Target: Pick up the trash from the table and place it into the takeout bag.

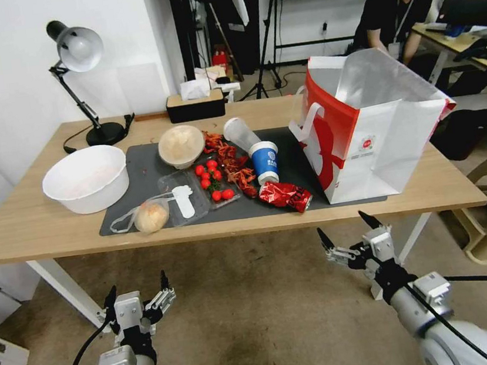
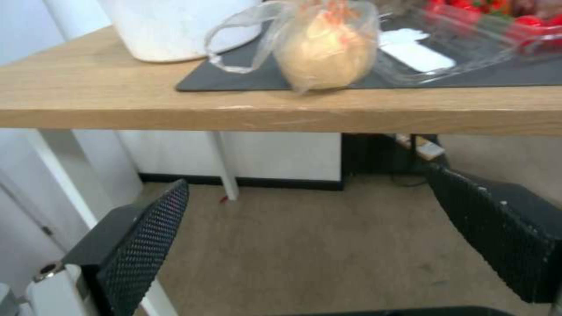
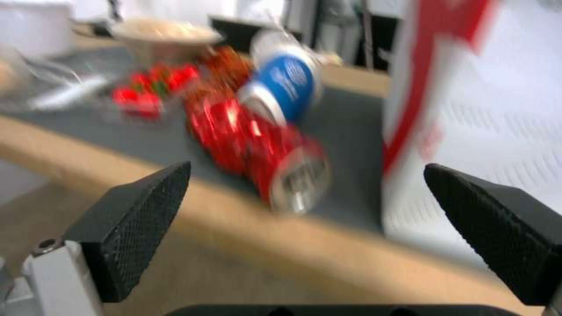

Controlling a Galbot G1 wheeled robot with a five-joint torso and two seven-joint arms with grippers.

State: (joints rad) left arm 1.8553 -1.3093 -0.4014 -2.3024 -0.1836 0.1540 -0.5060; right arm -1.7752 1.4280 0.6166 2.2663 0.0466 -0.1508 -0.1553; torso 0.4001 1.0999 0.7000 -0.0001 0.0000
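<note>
- Nearest me, my left gripper (image 1: 137, 291) hangs below the bench edge, jaws spread wide and empty; its wrist view looks across at the beige bun in clear bag (image 2: 326, 46) sitting right at the front of the dark mat (image 2: 234, 79).
- My right gripper (image 1: 349, 230) is raised a little higher, just short of the bench (image 1: 36, 226) lip, also wide open with nothing in it.
- Straight ahead of it lies the crumpled red can (image 1: 285, 195), near the mat's front edge and just beside the takeout bag (image 1: 367, 131); the wrist view is smeared, so I can't tell its exact lie.
- Behind the can: the blue-and-white paper cup (image 1: 265, 161) with the clear plastic cup (image 1: 240, 132) beyond it, and the round tan bowl (image 1: 181, 145) farther back.
- I judge this as the opening approach; nothing is bagged yet.
- Next move calls for lifting the right gripper over the edge and closing on the can without nudging the bag, whose mouth stands open.
</note>
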